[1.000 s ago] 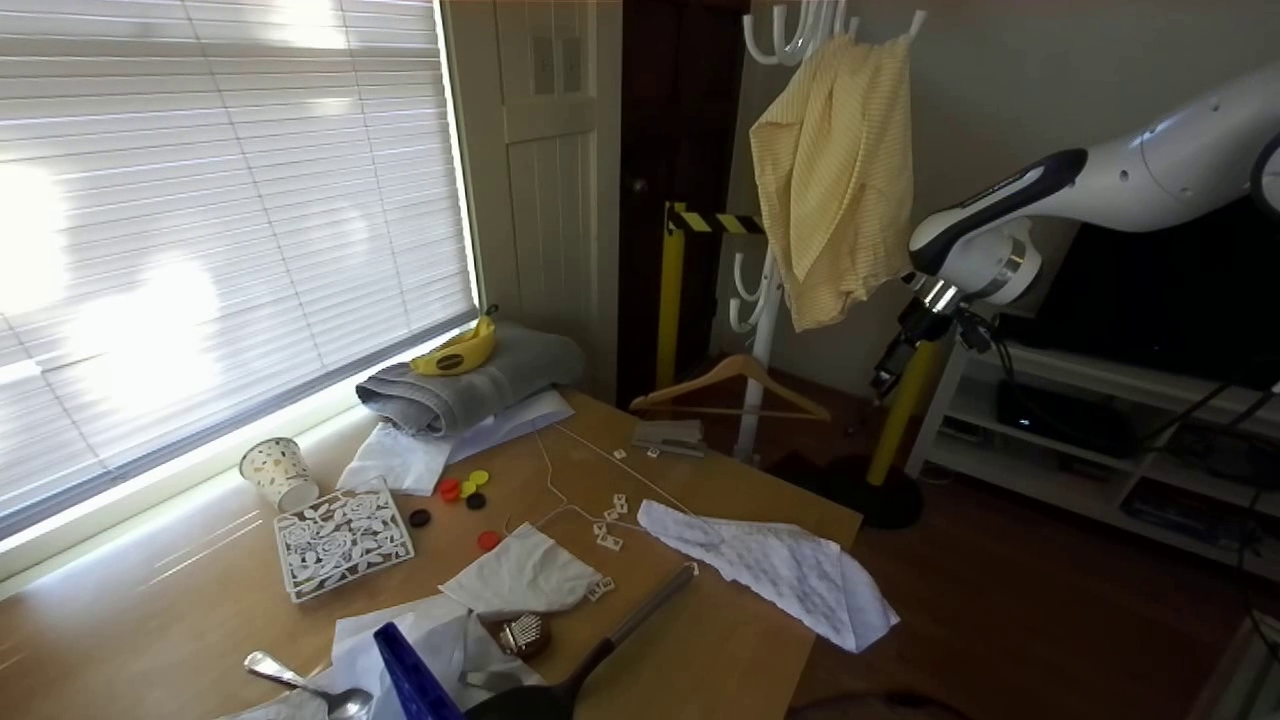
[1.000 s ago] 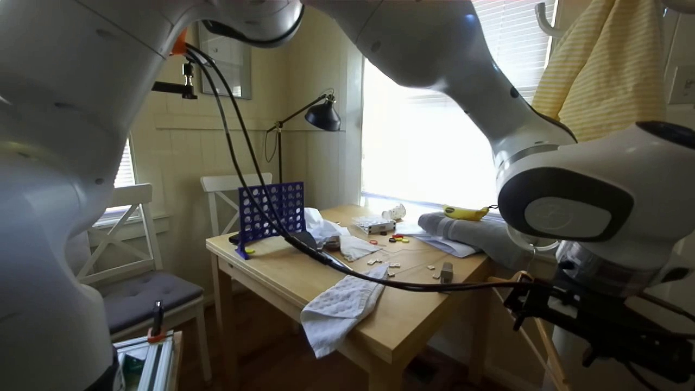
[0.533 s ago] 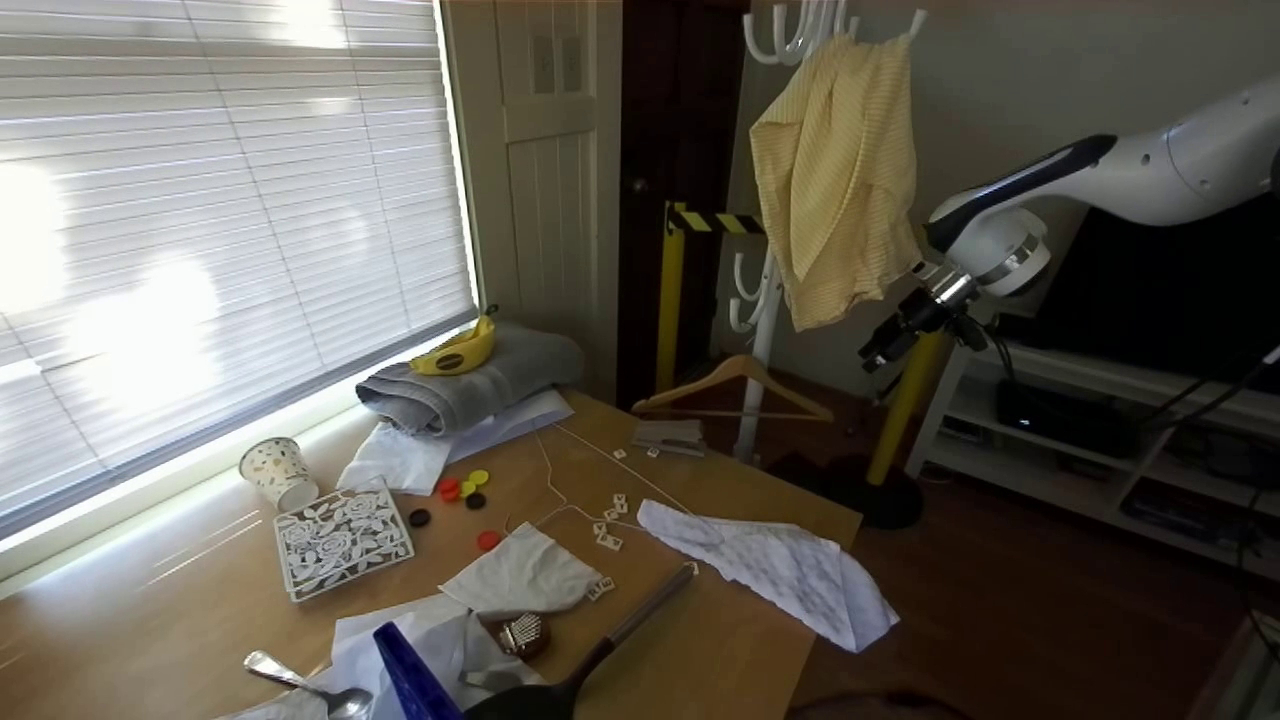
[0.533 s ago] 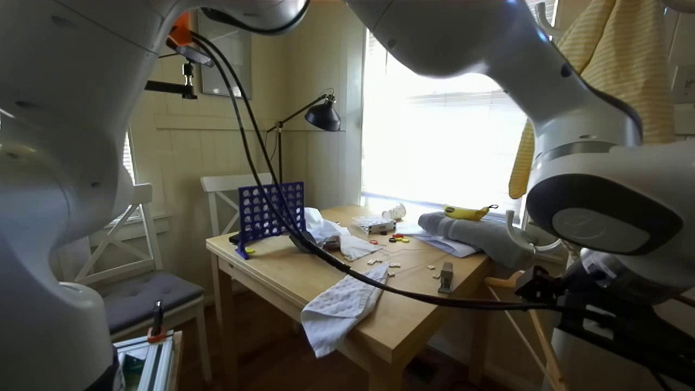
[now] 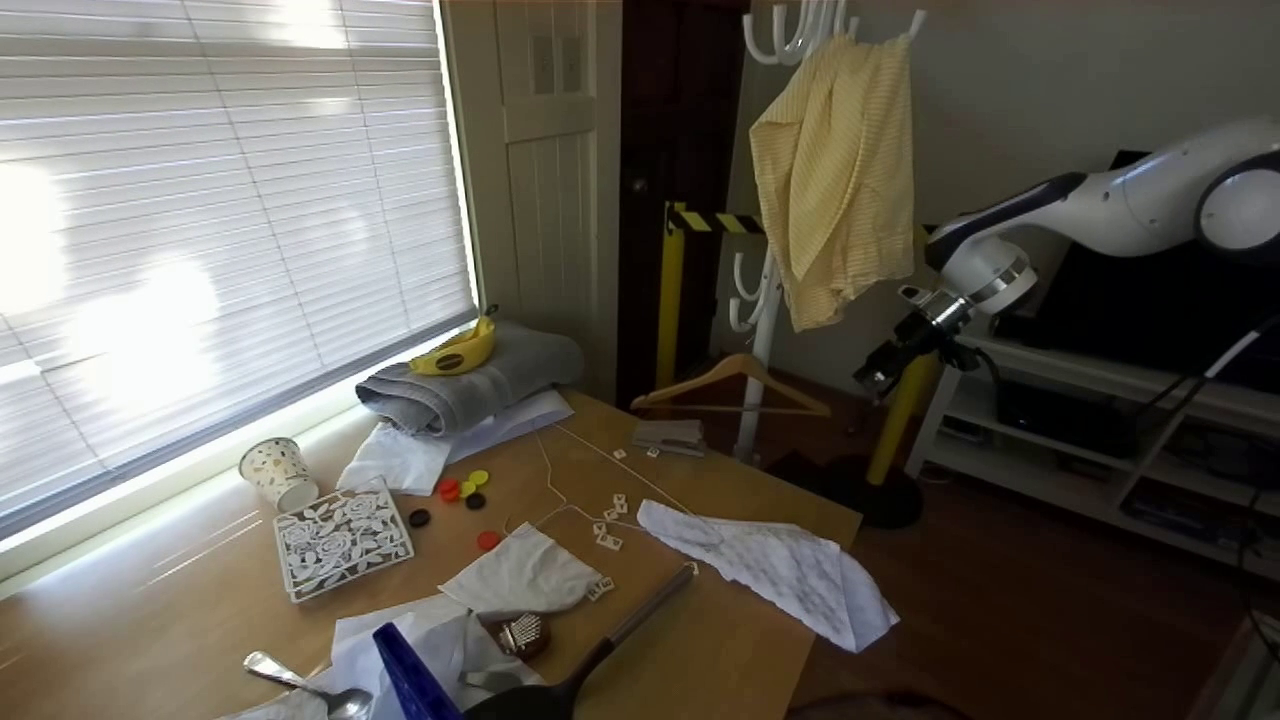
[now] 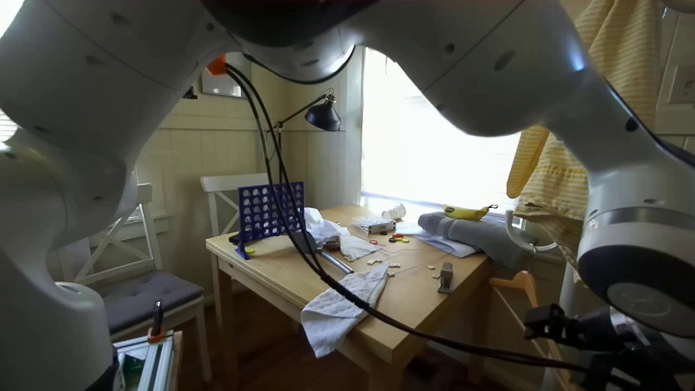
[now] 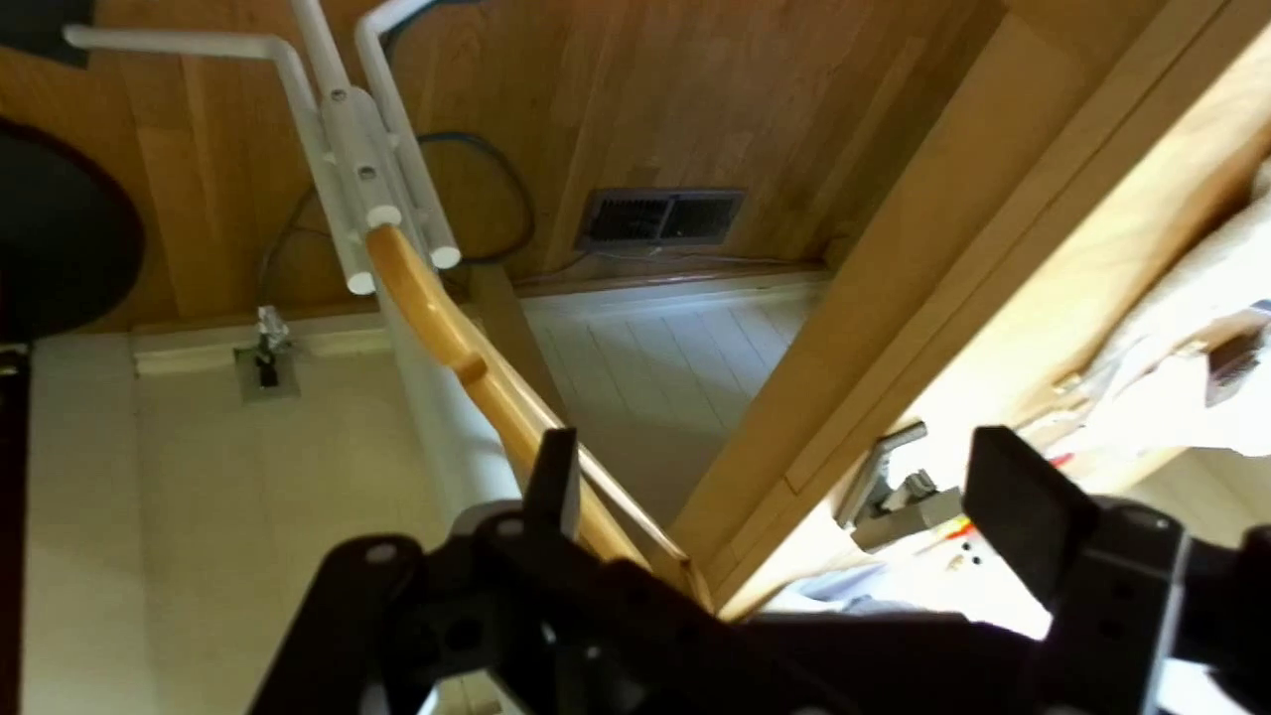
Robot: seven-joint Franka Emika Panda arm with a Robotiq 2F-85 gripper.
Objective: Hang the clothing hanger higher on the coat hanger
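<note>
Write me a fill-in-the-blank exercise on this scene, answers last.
1. On the coat stand, the wooden hanger hangs ____ than the yellow cloth.
2. On the gray towel lies a yellow pouch shaped like a ____.
3. The small discs are red, yellow and ____.
4. The gripper is not shut but ____.

Missing words: lower; banana; black; open.

Clothing hanger (image 5: 742, 367) low on coat hanger (image 5: 767, 322)

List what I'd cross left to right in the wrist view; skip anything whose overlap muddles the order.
Black disc → wall outlet → clothing hanger → gray stapler-like object
</note>
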